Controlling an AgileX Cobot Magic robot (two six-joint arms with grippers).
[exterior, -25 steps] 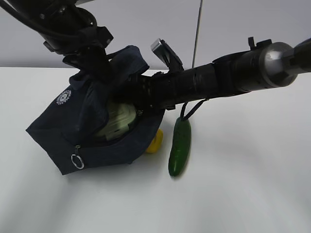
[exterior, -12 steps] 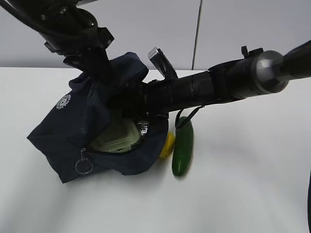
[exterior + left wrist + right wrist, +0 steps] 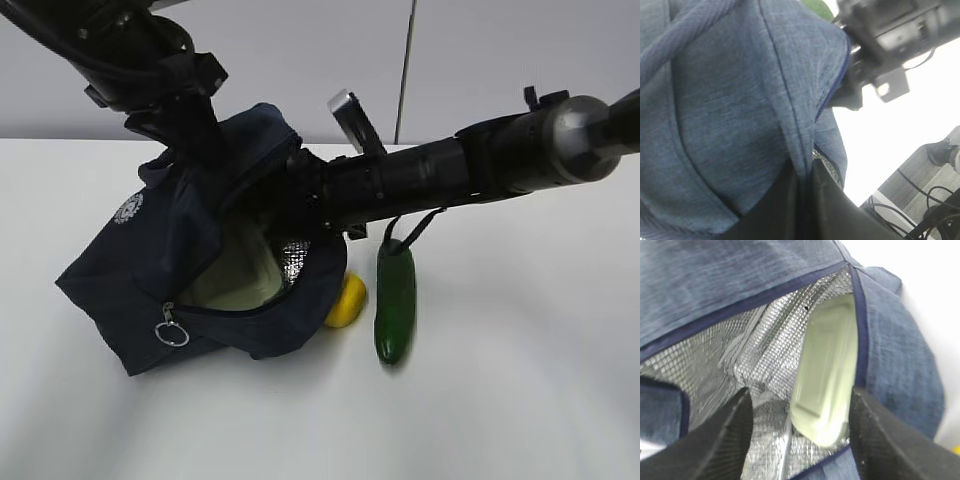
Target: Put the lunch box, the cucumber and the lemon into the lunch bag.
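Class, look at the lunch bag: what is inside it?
Inside the lunch bag lies the lunch box, green lid showing, against silver lining. The fabric hides the box's lower part and the bag's depths.

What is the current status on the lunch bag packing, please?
Left gripper shut on lunch bag. Right gripper open at its mouth. Lunch box inside. Lemon, cucumber outside.

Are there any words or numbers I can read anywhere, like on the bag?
No text is readable in any view.
The round white emblem on the lunch bag is too small and blurred to read.
The lunch box, lemon and cucumber show no labels.
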